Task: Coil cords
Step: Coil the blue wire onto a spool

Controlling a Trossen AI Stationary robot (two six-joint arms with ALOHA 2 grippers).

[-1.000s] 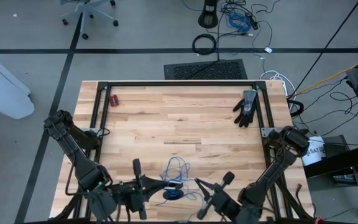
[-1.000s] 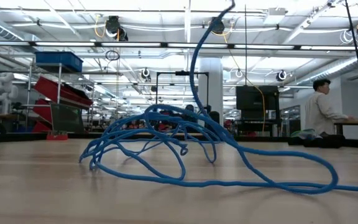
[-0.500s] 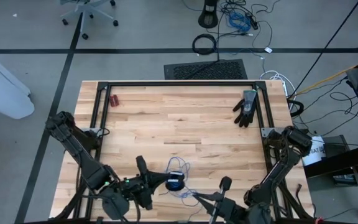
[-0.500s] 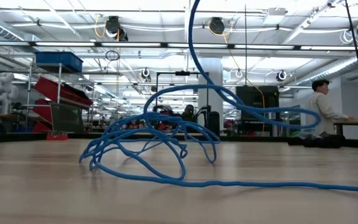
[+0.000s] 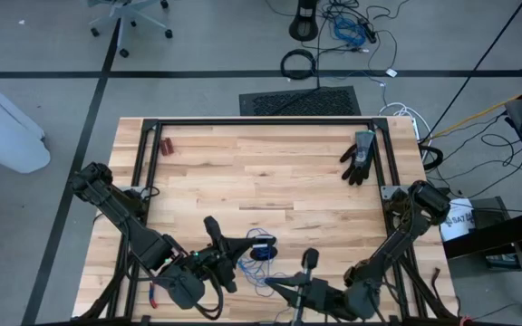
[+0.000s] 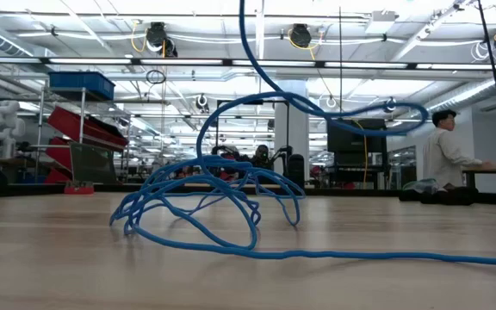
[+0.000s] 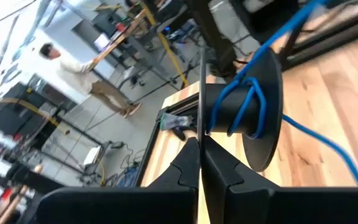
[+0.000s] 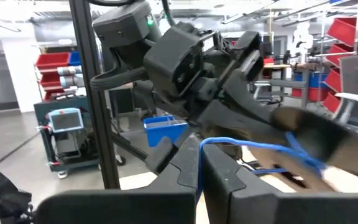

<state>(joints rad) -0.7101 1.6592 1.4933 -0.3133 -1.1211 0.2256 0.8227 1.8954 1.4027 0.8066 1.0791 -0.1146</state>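
Between the left gripper's (image 7: pixel 201 140) closed jaws, one spool (image 7: pixel 253 109); one blue cable (image 6: pixel 205 202). Right gripper (image 8: pixel 199 163) closed on cable.

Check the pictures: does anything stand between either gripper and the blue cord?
Nothing visible does. The left gripper holds a dark spool with the blue cord wound on it; the right gripper is shut on a strand.

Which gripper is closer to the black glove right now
Left, narrowly. The black glove lies at the table's far right edge; the right gripper and left gripper are both at the near edge.
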